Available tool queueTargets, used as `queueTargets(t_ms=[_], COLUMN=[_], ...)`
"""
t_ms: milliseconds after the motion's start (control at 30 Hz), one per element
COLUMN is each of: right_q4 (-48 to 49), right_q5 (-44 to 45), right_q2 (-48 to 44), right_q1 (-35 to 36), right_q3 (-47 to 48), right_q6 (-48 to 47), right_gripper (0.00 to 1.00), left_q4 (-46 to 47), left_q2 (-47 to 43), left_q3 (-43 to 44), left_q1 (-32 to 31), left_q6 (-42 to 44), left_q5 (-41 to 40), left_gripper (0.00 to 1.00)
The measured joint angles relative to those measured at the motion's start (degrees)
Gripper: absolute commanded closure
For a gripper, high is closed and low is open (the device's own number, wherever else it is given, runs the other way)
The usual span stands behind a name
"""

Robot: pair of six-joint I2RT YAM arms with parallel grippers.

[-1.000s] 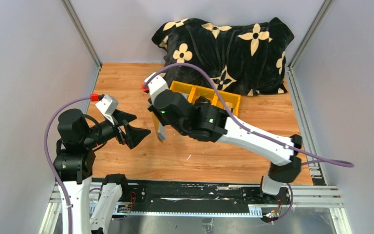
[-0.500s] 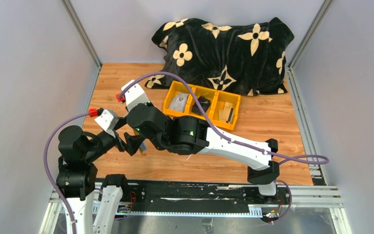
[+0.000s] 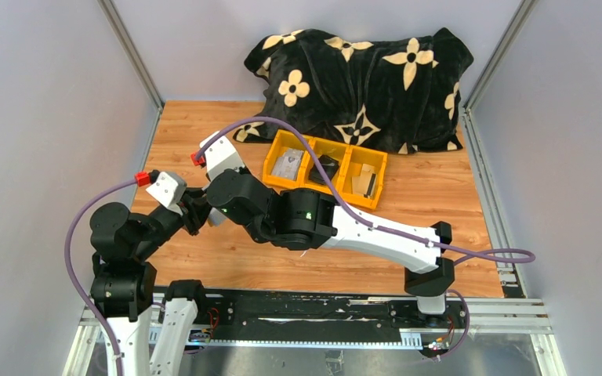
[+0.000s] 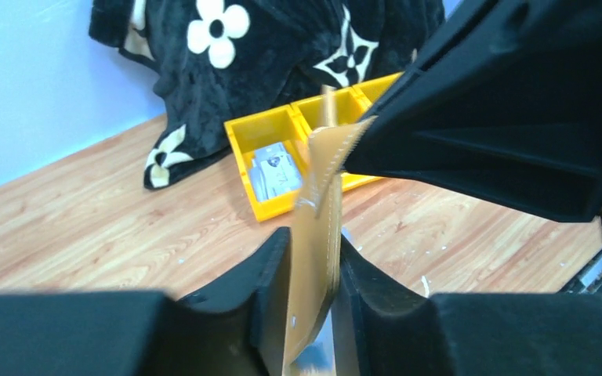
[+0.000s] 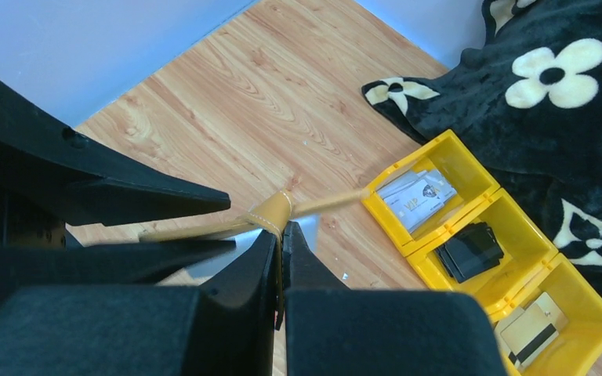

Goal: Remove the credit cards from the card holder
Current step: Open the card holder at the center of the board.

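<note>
Left pincer [image 4: 311, 239], own camera: narrow, its two fingers pressed on either face of the mustard wallet [image 4: 317, 188], which stands on edge in the air between them. Right pincer [image 4: 368, 149] comes in from above-right of those tips and pinches the wallet's stitched top corner. No card shows from the wallet here, so how many are inside cannot be told. Beyond the tips, on the table [image 4: 86, 227], sits the yellow bin [image 4: 282, 207]. Pale cards [image 4: 276, 172] lie in its nearest compartment.

Right wrist camera: right pincer clamped shut on the wallet's looped edge, right at its tips. Left pincer's fingers lie left of it, one above the wallet and one below. Bin sits ahead-right of the tips, well apart, with a black pouch [image 5: 470, 252] in its middle compartment.

Top camera: both pincers meet over the left part of the table, the wallet hidden between them. Side wall [image 3: 47, 117] is near the left arm. Blanket [image 3: 360, 70] lies far beyond both pincers.

Judgement: a two-handed hold, likely meant to spread the wallet. Left should grip one leaf only, close to the fold, and be firm before right lets go, or the leaf may twist.

Room: bare wood under and ahead of both pincers. Cards are best drawn toward the bin side, away from the wall, minding the crowded forearms.
</note>
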Motion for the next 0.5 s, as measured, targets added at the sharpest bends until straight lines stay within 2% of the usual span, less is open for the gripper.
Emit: queueTargets(t_ms=[133,233,367,500], right_q4=[0.1,1.1,2.5,4.8], right_q5=[-0.6,-1.6,-5.3,-13.0], right_q2=[-1.7,-2.9,-5.7,-11.5], right_q1=[0.0,0.0,-0.2,-2.1], right_q3=[-2.1,-3.8,-7.5,-14.0], right_q6=[0.0,0.0,-0.3,0.3], right_gripper=[1.00,0.95,0.75,0.45], left_q4=[0.8,1.4,1.5,1.1], left_q2=[0.0,-0.1,-0.3,-0.2], left_q3=[0.0,0.0,0.0,0.4], left_q1=[0.0,0.0,0.0,0.0], left_q6=[0.3,0.4,1.4,1.2], left_q5=[-1.2,-0.7,1.5,6.0], left_gripper=[0.86,0.98,1.00,1.00])
